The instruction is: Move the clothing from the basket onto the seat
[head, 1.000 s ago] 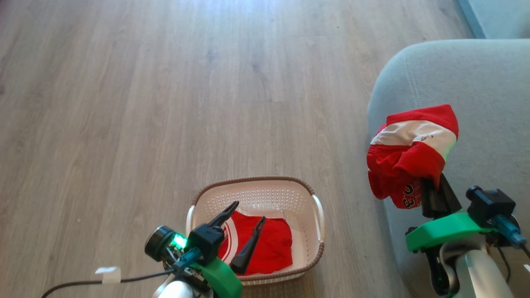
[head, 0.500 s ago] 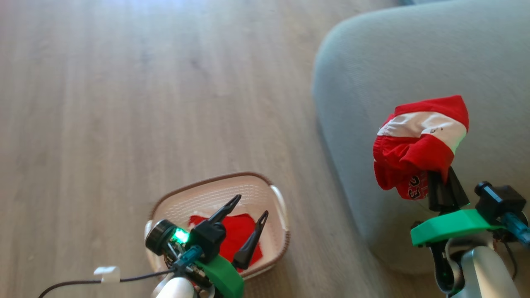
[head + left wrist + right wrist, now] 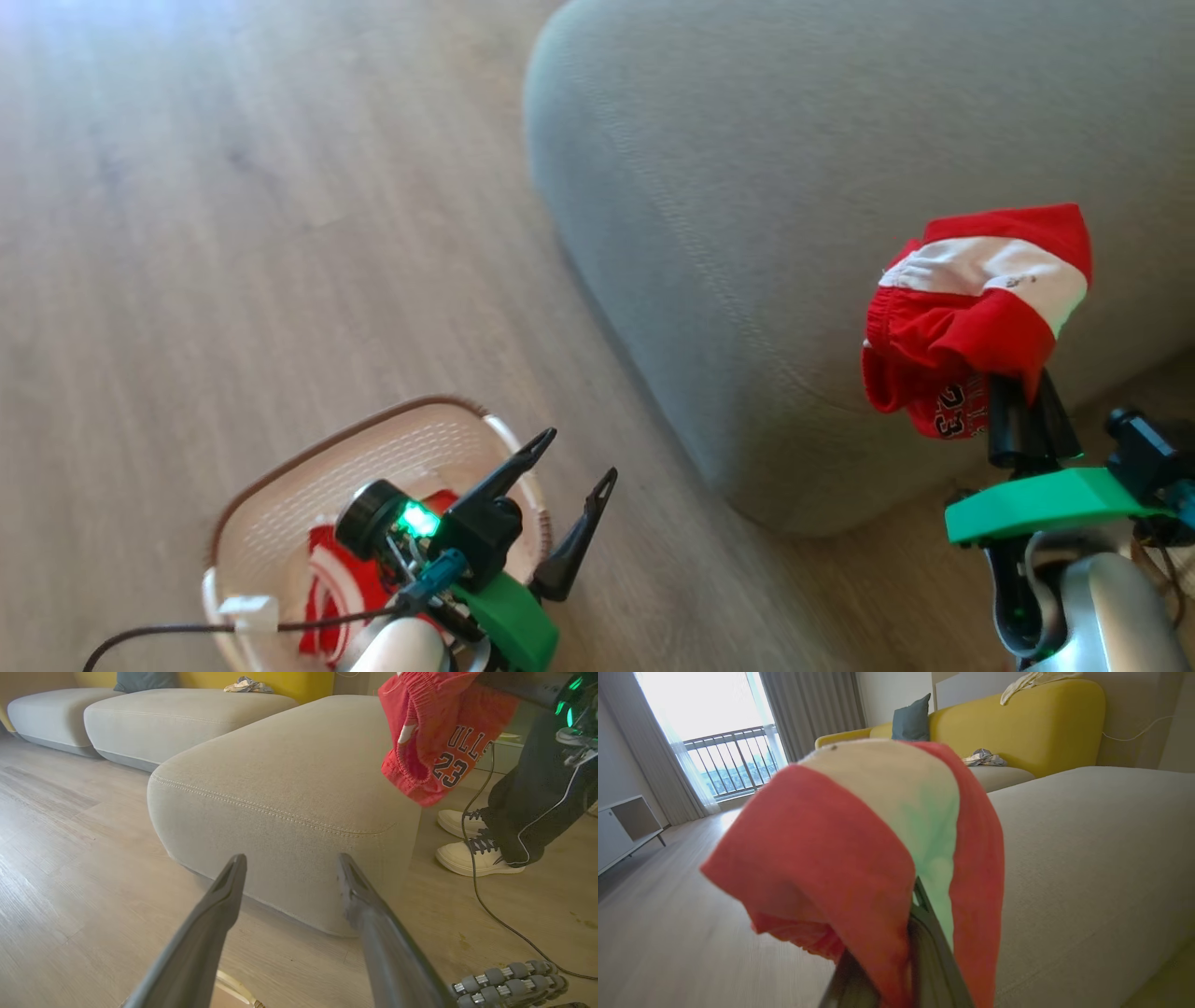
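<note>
- Right gripper (image 3: 1019, 411) clamped on one jersey (image 3: 971, 308), held up at the seat (image 3: 794, 233) edge; not yet laid down.
- Second garment (image 3: 327, 597) lies in the basket (image 3: 345, 431).
- Left gripper (image 3: 581, 455) spread wide, empty.

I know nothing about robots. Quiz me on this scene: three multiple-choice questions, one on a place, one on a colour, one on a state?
1. Where is the jersey numbered 23?
A hanging from the right gripper, by the seat
B spread flat on the seat
C on a hanger

2. What colour is the rim of the basket?
A blue
B brown
C black

3. How is the left gripper?
A shut on cloth
B shut, empty
C open, empty

Answers:
1 A, its cloth drapes over the closed jaws.
2 B, a brown braid edges the cream wall.
3 C, its jaws stand apart with nothing between.
</note>
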### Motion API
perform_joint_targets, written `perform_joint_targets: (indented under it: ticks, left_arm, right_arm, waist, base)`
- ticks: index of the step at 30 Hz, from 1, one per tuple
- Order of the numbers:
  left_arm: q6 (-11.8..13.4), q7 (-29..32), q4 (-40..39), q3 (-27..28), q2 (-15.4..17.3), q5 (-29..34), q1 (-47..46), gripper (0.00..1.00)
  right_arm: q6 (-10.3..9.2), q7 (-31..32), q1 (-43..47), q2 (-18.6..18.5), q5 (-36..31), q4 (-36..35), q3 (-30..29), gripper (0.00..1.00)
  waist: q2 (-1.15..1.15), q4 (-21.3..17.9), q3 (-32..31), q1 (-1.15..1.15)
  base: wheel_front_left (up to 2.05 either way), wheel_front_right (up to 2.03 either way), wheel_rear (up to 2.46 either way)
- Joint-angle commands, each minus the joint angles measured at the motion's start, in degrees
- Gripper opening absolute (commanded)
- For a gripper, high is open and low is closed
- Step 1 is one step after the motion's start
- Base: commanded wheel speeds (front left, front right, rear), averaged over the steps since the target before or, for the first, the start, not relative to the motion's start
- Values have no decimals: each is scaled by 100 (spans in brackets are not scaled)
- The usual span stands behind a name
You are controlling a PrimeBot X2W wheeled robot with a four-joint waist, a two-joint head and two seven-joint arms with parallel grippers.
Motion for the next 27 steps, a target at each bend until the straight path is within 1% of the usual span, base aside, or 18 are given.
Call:
perform_joint_targets:
  ticks: [1, 4, 7, 9, 14, 21, 25, 27]
  left_arm:
    - [-6, -29, -209, 182, 37, 57, -199, 100]
    - [-6, -29, -210, 155, 29, 67, -206, 100]
    - [-6, -29, -228, 127, 29, 75, -238, 100]
    - [-6, -29, -253, 114, 55, 77, -259, 100]
    - [-6, -29, -278, 60, 144, 86, -257, 100]
    - [-6, -29, -386, -121, 492, 102, -381, 100]
    - [-6, -29, -492, -199, 747, 72, -503, 100]
    - [-6, -29, -575, -194, 896, 63, -571, 100]
  right_arm:
    - [-1, -54, -21, -22, 71, -233, 126, 0]
    - [-1, -54, -2, -22, 141, -252, 108, 0]
    - [-1, -54, -40, -22, 247, -279, 69, 0]
    - [-1, -54, -118, -22, 391, -313, 27, 0]
    - [-1, -54, -380, -22, 338, -431, -33, 0]
    - [-1, -54, -1240, -22, 56, -543, -278, 0]
    - [-1, -54, -1953, -22, -325, -442, -373, 0]
    - [-1, -54, -2378, -23, -367, -278, -411, 0]
  waist:
    - [0, -262, 61, 0]
    - [0, -390, 99, 0]
    - [0, -430, 152, 0]
    - [0, -426, 213, 0]
    - [0, -310, 416, 0]
    - [0, 32, 964, 0]
    - [0, 207, 1348, 0]
    - [0, 267, 1575, 0]
  base:
    - [0, 0, 0]
    - [0, 0, 0]
    - [0, 0, 0]
    - [0, 0, 0]
    - [0, 0, 0]
    - [0, 0, 0]
    - [0, 0, 0]
    - [0, 0, 0]
